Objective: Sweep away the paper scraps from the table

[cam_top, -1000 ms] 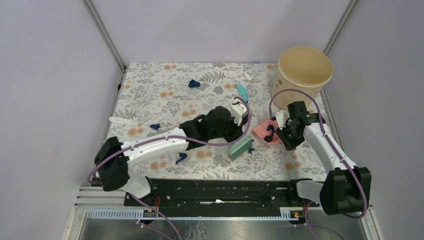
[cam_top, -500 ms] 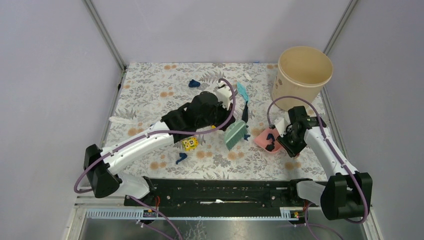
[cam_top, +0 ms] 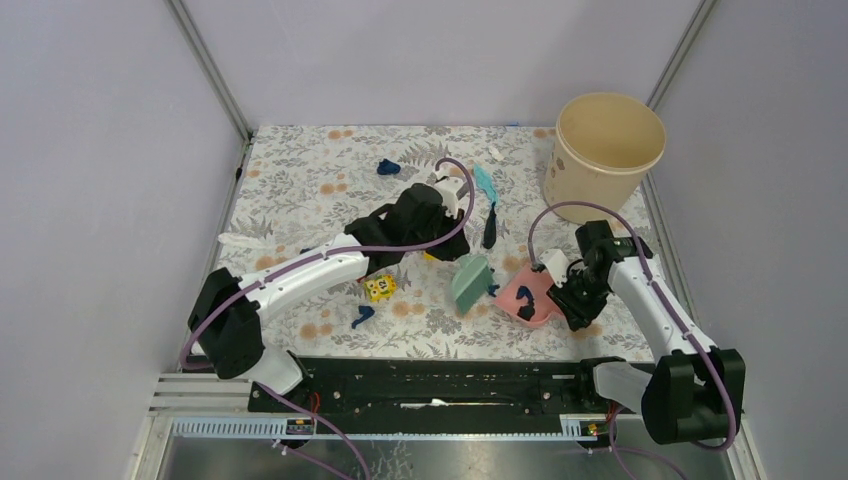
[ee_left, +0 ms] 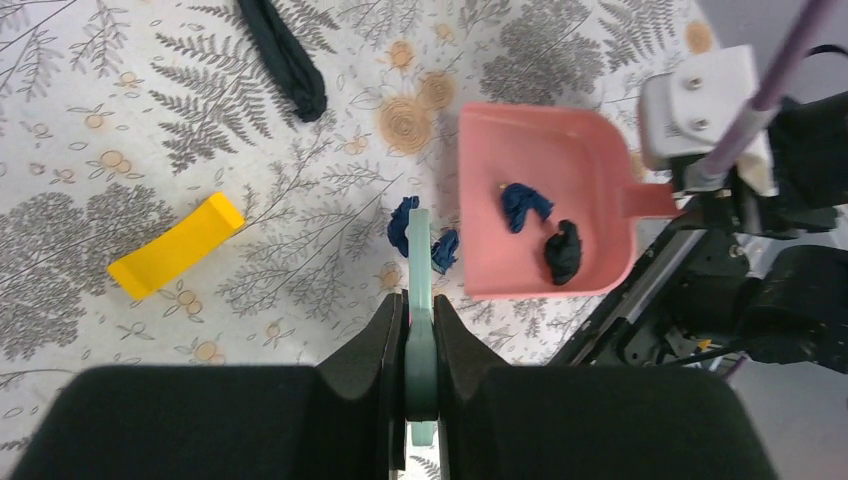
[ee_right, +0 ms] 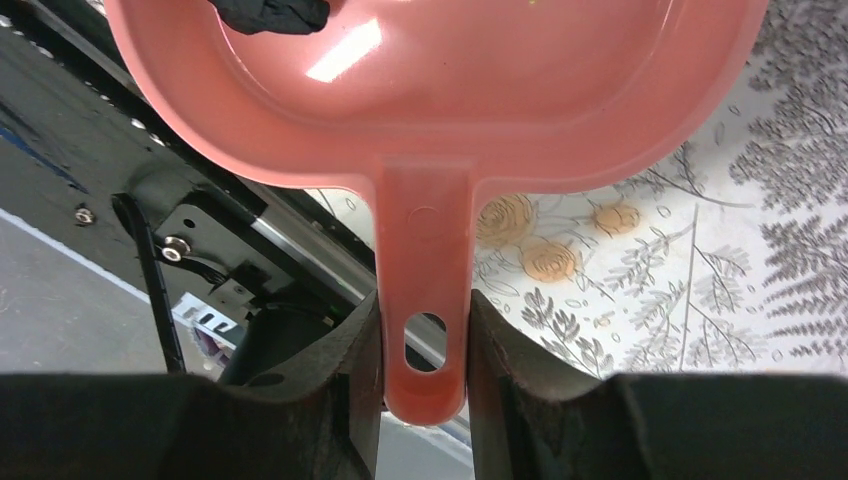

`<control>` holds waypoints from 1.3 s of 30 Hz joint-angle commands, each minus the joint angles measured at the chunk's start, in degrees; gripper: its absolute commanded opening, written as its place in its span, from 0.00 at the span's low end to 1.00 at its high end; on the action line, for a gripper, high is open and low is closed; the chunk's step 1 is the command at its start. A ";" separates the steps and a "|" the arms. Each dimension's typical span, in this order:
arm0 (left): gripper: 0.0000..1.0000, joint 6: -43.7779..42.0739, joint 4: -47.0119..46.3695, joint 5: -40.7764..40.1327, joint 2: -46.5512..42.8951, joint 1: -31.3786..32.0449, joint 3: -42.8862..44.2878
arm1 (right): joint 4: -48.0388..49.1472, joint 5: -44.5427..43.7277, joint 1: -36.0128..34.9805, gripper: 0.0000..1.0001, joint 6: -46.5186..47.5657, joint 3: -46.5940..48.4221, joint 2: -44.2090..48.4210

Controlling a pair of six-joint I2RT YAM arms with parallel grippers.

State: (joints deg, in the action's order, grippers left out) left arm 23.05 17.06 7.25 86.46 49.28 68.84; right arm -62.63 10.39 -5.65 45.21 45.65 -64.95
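From above, your surface (cam_top: 300,190) fills the middle, with a tan bucket (cam_top: 605,145) at upper right. One teal strip (cam_top: 485,183) slants from upper left to lower right. Just below it, one black strip (cam_top: 489,228) runs almost straight up and down. One white strip (cam_top: 240,241) lies at the left edge, long axis nearly level. Two navy wads sit in the open: one upper centre (cam_top: 388,167), one lower centre (cam_top: 363,316). The green brush (cam_top: 470,283) stands just left of the pink dustpan (cam_top: 527,297).

Left wrist now: your left hand (ee_left: 420,330) is clamped narrow on the brush, whose edge points up the frame. Two more navy wads sit just beside its tip, one on each side. The dustpan's mouth faces left and its handle points right. Inside it are a blue wad (ee_left: 524,204) and a black wad (ee_left: 564,250). One yellow curved piece (ee_left: 176,246) lies at the left.

Right wrist: your right hand (ee_right: 425,350) pinches the dustpan handle, which runs straight down the frame. One black wad shows at the top edge.
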 commanded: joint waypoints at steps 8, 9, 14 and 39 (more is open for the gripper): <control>0.00 6.90 -7.66 9.29 -1.44 0.06 2.16 | 6.27 3.16 -1.56 0.00 -7.99 4.22 -8.06; 0.00 7.39 -7.25 9.65 -2.02 0.10 2.41 | 6.97 2.52 -1.49 0.00 -8.96 4.53 -9.16; 0.00 6.82 -0.25 5.74 -7.13 0.39 5.15 | 8.66 1.90 -1.56 0.00 -10.12 5.06 -10.85; 0.00 -3.37 8.39 -13.49 15.78 4.46 21.88 | 5.04 -14.29 -1.64 0.00 -1.17 -4.03 -3.83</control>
State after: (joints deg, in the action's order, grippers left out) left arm 19.07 30.22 -7.31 99.26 51.07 85.34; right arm -57.80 -1.48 -6.98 43.11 42.39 -67.99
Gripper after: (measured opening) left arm 0.148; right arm 0.370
